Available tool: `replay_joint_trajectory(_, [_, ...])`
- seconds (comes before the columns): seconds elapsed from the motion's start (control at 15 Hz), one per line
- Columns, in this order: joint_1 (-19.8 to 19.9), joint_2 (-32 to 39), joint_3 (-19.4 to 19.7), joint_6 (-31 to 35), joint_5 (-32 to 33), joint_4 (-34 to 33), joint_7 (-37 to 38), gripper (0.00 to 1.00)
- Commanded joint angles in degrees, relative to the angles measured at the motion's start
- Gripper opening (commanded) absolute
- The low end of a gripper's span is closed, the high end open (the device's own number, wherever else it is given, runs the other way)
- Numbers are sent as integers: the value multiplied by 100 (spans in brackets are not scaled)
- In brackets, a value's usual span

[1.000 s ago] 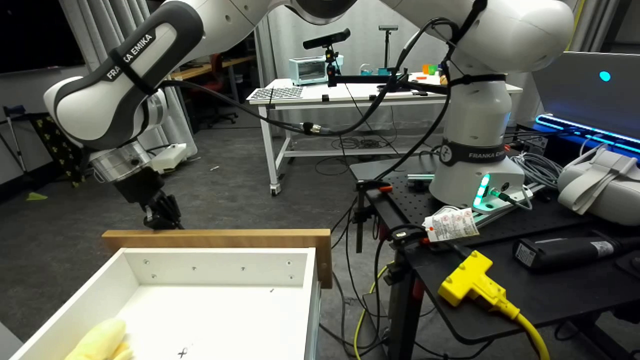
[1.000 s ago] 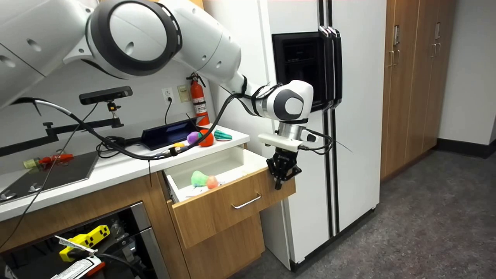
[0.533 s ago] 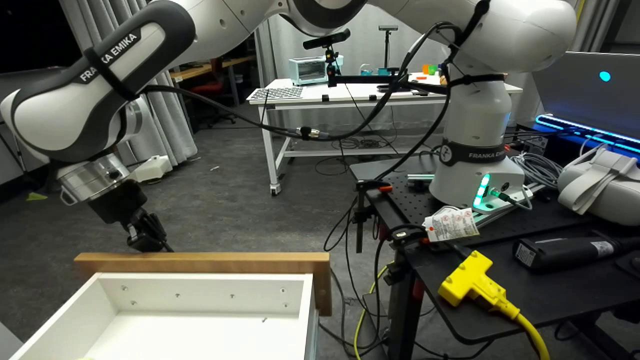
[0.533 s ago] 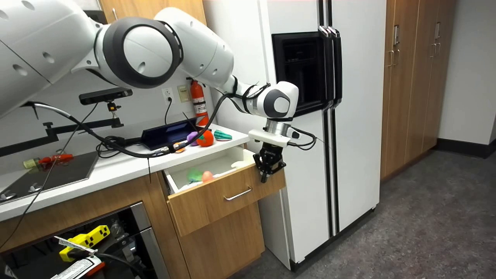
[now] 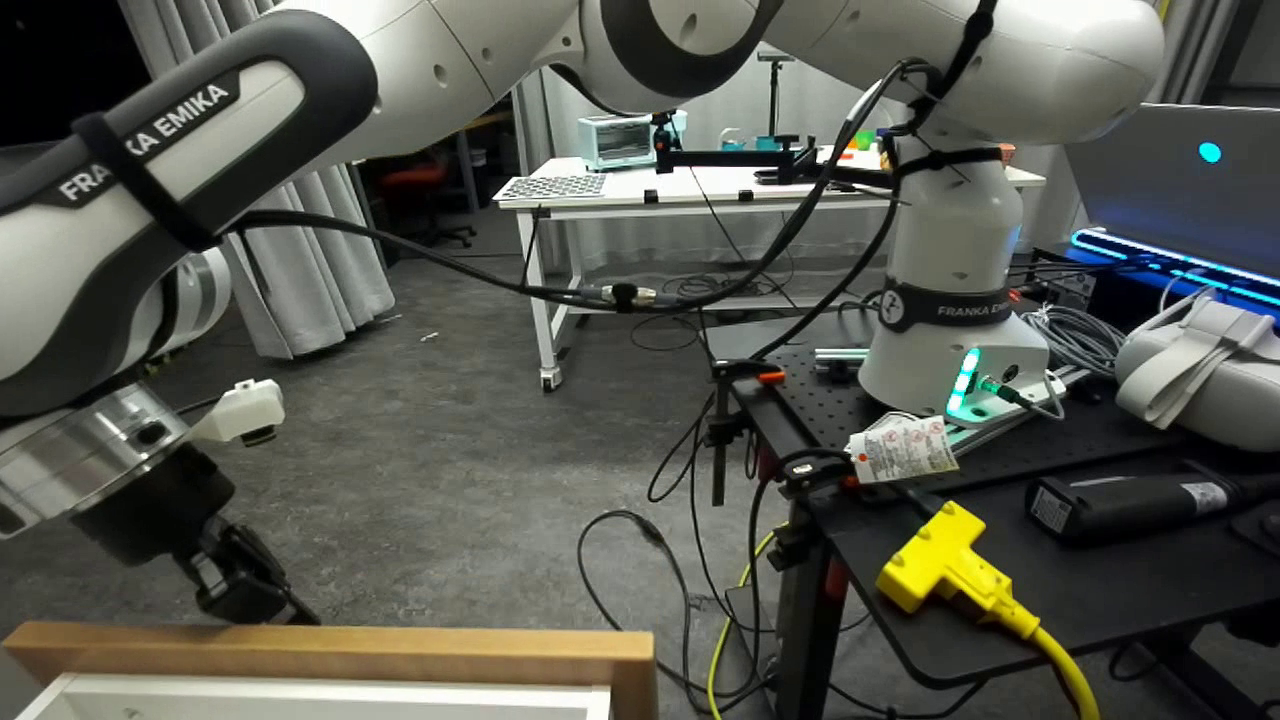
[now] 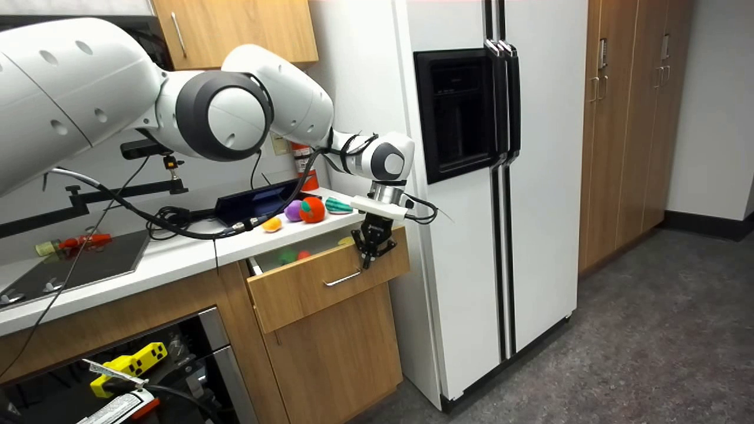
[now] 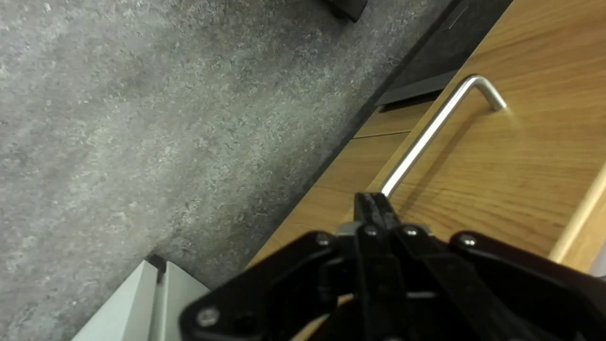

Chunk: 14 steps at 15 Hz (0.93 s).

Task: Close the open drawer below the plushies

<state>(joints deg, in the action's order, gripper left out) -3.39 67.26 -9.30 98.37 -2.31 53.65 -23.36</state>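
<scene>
The drawer (image 6: 300, 297) is partly open, with a tan wooden front and white inside. Its front's top edge shows in an exterior view (image 5: 400, 655) and its face in the wrist view (image 7: 535, 166). A silver bar handle (image 6: 341, 279) is on the front. My gripper (image 6: 366, 263) is in front of the drawer face, near the handle's end, with fingertips pointing down. In the wrist view the fingertips (image 7: 376, 199) are together with nothing between them. They overlap the handle's near end; contact is not clear. Several plushies, such as a red one (image 6: 312, 209), lie on the counter above.
Green (image 6: 287, 257) and yellow (image 6: 346, 241) soft items show inside the drawer. A white fridge (image 6: 459, 247) stands beside the cabinet. The white counter (image 6: 194, 256) is above the drawer. A black table (image 5: 1000, 560) with a yellow power block (image 5: 935, 555) stands near the robot base.
The drawer has slid inward toward the cabinet, and its opening is narrower. My gripper has moved with the drawer front, staying in front of it. The fingers look unchanged.
</scene>
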Motion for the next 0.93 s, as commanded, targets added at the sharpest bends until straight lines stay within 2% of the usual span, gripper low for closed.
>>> replay_joint_trajectory(0.0, [-243, 447, -212, -401, 7, -836, -403, 0])
replay_joint_trajectory(0.33, [-546, 575, -386, -374, 37, -1203, -917, 0])
replay_joint_trajectory(0.87, [-623, 500, -687, -353, -31, -1272, -2270, 0])
